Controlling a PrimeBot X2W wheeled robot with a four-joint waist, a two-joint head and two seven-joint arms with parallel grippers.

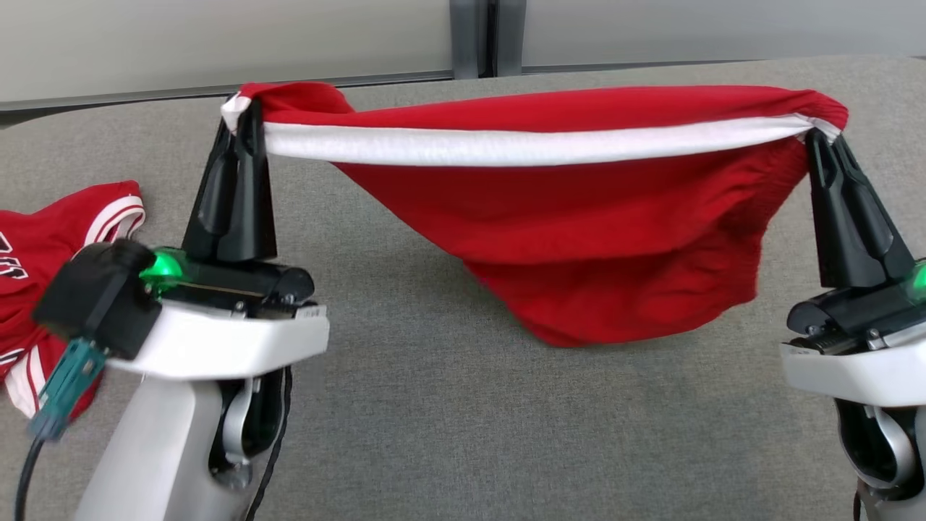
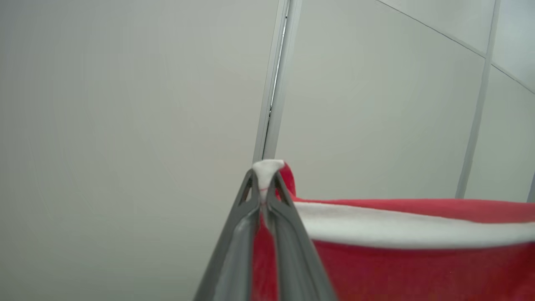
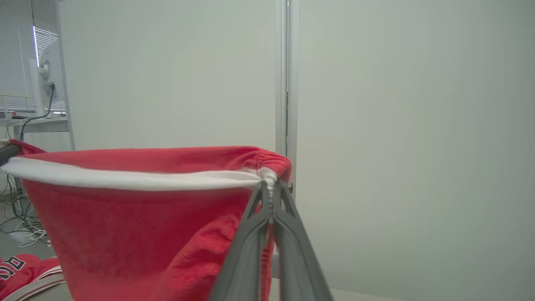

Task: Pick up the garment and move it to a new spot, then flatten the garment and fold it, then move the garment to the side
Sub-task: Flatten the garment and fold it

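The left gripper (image 1: 242, 119) stands upright on its pale forearm (image 1: 145, 449) at about 9 o'clock in the head view. Its fingers point to 12 o'clock and are pressed together on one white-edged corner of the red garment (image 1: 579, 239). In the left wrist view a small tuft of white cloth pokes out above the closed tips. The right gripper (image 1: 822, 141) stands at about 3 o'clock, leaning slightly toward 11 o'clock. Its fingers are clamped on the opposite end of the same white band (image 1: 521, 148), where the cloth gathers into small puckers. The two arms are held well apart at about the same height, so the band runs between them from 9 to 3 o'clock with only a slight sag. Below the band the red cloth hangs as a loose pouch, deepest toward 5 o'clock from the band's middle. Its lowest fold is at or just above the grey worktop (image 1: 434, 420), and I cannot tell whether it touches. At 8 o'clock, partly behind the left wrist's black camera (image 1: 98, 307) and teal plug (image 1: 65, 383), a red jersey (image 1: 72, 224) with striped trim and dark lettering lies crumpled on the worktop, apart from the held garment. Past the worktop's far edge, at 12 o'clock, is a pale wall (image 1: 217, 36) with a grey post (image 1: 474, 36).
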